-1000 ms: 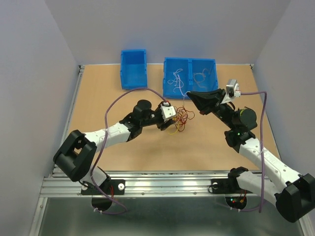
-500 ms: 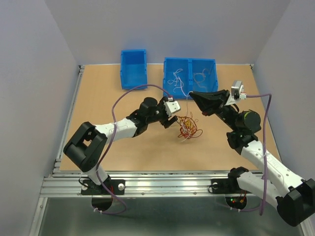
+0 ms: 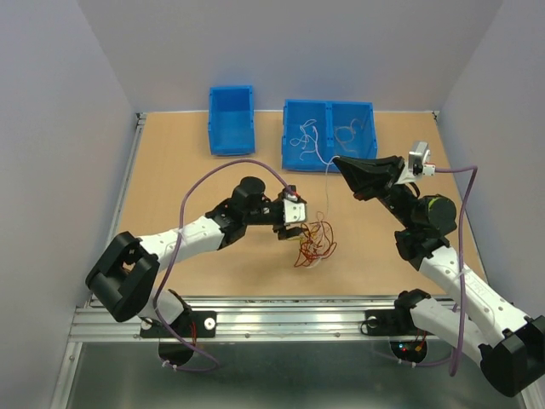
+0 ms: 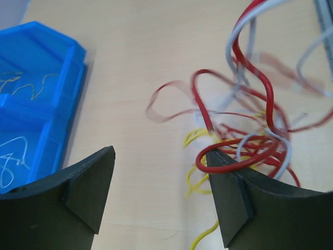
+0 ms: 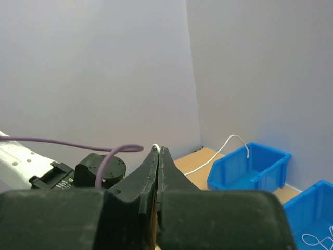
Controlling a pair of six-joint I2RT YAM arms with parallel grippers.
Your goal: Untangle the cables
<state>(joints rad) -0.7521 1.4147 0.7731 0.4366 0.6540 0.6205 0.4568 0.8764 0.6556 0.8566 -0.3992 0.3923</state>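
Overhead, the left jaws stood wide apart with nothing between them, low over the desk (image 3: 196, 162). In the left wrist view a red loop of the cables (image 4: 244, 130) lay against the tip of one finger (image 4: 234, 192), not pinched. The cables (image 3: 313, 243), a loose clump of red, yellow and white wires, sat just right of those jaws, around the middle of the desk and toward its near side. The right jaws were pressed shut on a thin white cable (image 3: 327, 183), raised above the desk to the right of the clump. That white cable (image 5: 231, 139) arced away from their tip. Beyond, at the far edge, stood a divided blue bin (image 3: 370, 128) holding white wires, and left of it a smaller blue bin (image 3: 231, 145).
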